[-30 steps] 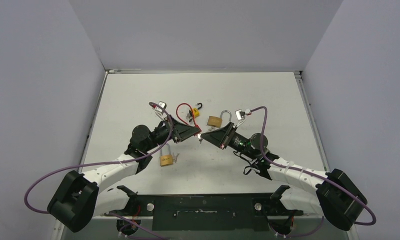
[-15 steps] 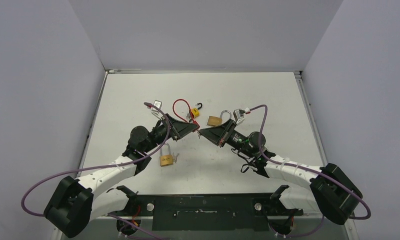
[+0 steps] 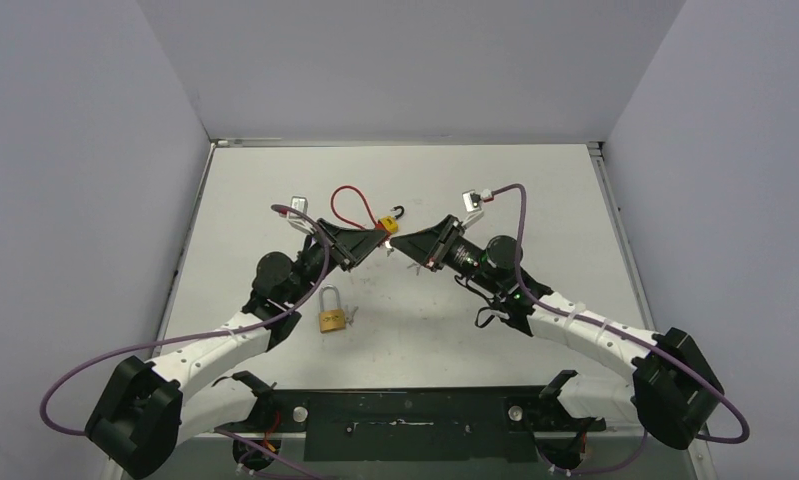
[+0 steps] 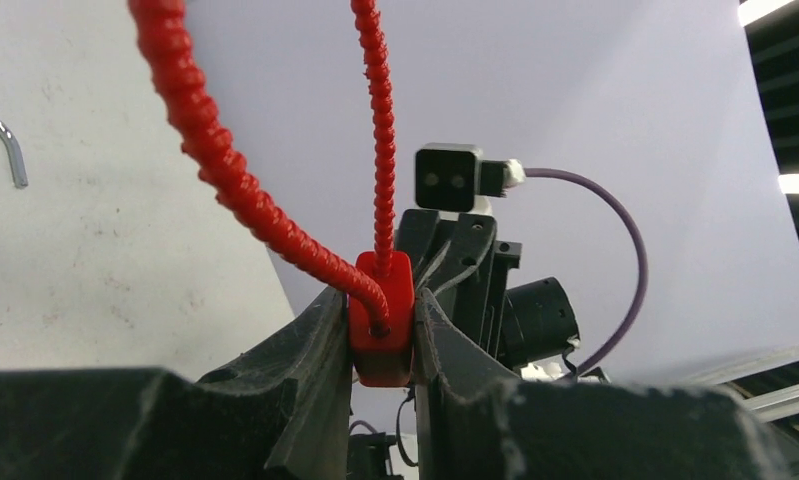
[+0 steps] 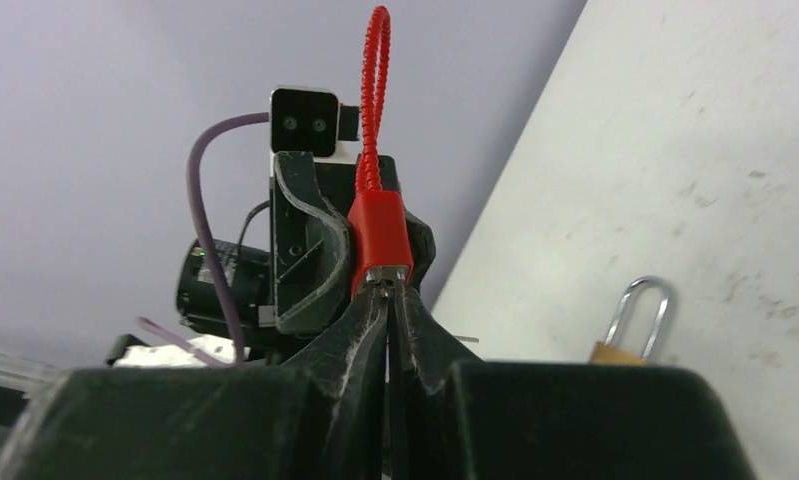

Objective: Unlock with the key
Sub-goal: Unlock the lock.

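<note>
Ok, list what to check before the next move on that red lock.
1. Left gripper clamped on the red cable lock: ok, its body sits between both fingers.
2. Right gripper shut: ok, tips pinched together against the lock.
3. Key seated in the keyhole: cannot tell, the fingertips hide it.
4. Right gripper in line with the lock: ok in the right wrist view.
5. Cable loop clear of the fingers: ok.
6. Brass padlock out of the way: ok, on the table, apart from both grippers.
</note>
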{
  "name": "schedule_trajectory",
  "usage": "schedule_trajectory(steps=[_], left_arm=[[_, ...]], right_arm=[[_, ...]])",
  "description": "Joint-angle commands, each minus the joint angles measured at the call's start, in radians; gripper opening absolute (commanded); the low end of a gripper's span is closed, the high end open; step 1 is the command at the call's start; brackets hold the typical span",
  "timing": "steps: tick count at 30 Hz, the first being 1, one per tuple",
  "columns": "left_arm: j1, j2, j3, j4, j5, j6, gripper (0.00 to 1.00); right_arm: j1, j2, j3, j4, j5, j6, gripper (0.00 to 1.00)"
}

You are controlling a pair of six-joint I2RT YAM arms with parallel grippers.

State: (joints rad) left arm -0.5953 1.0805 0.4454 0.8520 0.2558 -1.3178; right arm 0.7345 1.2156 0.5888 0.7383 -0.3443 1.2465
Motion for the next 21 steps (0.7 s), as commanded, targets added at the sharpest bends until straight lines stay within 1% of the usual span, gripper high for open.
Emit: schedule_trajectory(steps=[1, 3, 5, 11, 15, 21], left_arm=[[-0.069, -0.026, 0.065, -0.064, 0.201, -0.033, 0.0], [-0.069, -0.035, 0.068, -0.086, 0.194, -0.006, 0.0], [-0.068, -0.039, 0.061, -0.079, 0.189, 0.011, 0.0], [-0.072, -0.046, 0.013, 0.012, 0.164, 0.048, 0.0], [-0.072, -0.054, -0.001, 0.045, 0.139, 0.102, 0.0], [-0.073, -0.052, -0.016, 0.127, 0.12, 0.146, 0.0]], right_arm=[[0.027, -0.018, 0.162, -0.282, 0.09, -0.381, 0.0], [0.012, -0.013, 0.158, -0.268, 0.085, -0.34, 0.0], [0.004, -0.012, 0.139, -0.194, 0.07, -0.25, 0.0], [-0.004, 0.0, 0.025, 0.126, 0.079, 0.15, 0.0], [-0.012, 0.023, -0.013, 0.183, 0.066, 0.441, 0.0], [-0.018, 0.06, -0.099, 0.337, 0.092, 0.739, 0.0]])
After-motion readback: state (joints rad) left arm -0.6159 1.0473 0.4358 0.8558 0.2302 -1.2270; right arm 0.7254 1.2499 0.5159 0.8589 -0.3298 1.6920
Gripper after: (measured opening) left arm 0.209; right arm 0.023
